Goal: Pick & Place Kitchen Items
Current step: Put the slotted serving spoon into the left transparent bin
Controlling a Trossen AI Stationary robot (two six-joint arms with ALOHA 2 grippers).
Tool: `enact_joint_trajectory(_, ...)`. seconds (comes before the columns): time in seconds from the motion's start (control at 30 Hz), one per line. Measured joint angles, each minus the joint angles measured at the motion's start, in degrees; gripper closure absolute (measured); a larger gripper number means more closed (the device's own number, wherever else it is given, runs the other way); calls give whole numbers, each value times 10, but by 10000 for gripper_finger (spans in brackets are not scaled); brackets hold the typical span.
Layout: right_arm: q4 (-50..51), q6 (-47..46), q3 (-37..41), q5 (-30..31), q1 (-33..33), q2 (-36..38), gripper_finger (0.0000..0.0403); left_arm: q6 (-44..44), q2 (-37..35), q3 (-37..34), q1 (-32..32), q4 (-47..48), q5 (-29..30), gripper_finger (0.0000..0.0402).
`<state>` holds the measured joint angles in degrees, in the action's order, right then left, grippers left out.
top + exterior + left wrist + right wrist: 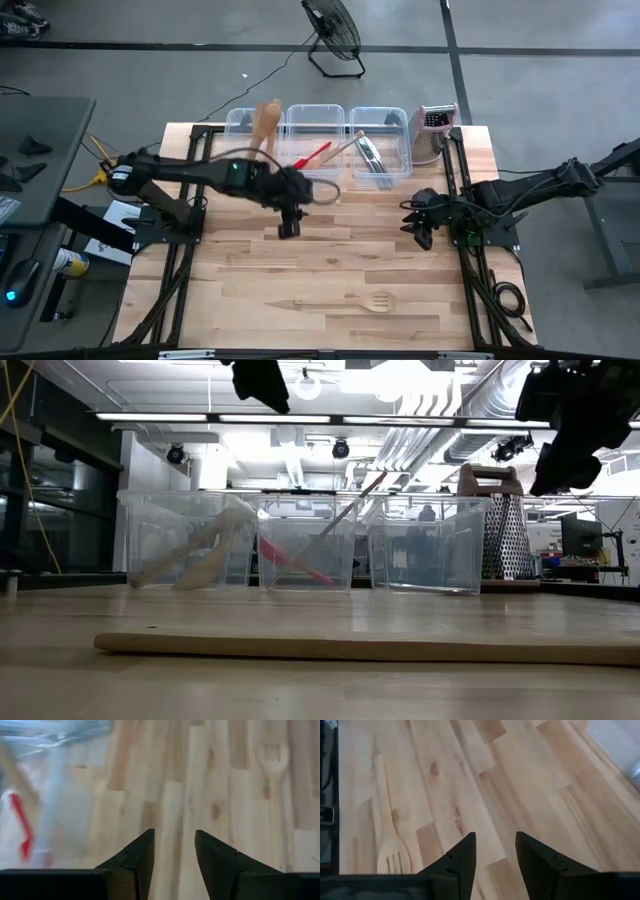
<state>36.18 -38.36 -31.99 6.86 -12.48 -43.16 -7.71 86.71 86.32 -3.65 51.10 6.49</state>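
A pale wooden slotted spatula (340, 303) lies flat on the table near the front edge; it also shows in the low view (360, 647), the left wrist view (274, 765) and the right wrist view (390, 845). My left gripper (289, 228) hangs open and empty above the table's middle, in front of the tubs. My right gripper (420, 232) is open and empty at the right. Wooden spoons (265, 125) stand in the left tub, a red spatula (312, 156) and a wooden utensil in the middle tub, silver utensils (375, 158) in the right tub.
Three clear plastic tubs (318, 118) stand in a row along the table's far edge. A metal box grater (432, 130) stands upright to their right. Bare wooden tabletop (350, 255) lies between the grippers and the slotted spatula.
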Motion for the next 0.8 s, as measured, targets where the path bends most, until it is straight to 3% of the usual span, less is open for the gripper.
enact_joint_trajectory(0.23,9,8,0,-16,-38,0,272,-31,52,0,-62,-6,1,250)
enact_joint_trajectory(0.53,28,-35,0,-12,-101,0,272,-90,108,0,-136,-47,-32,154)
enact_joint_trajectory(0.8,44,-68,0,-8,-149,0,272,-130,183,0,-204,-46,-1,149)
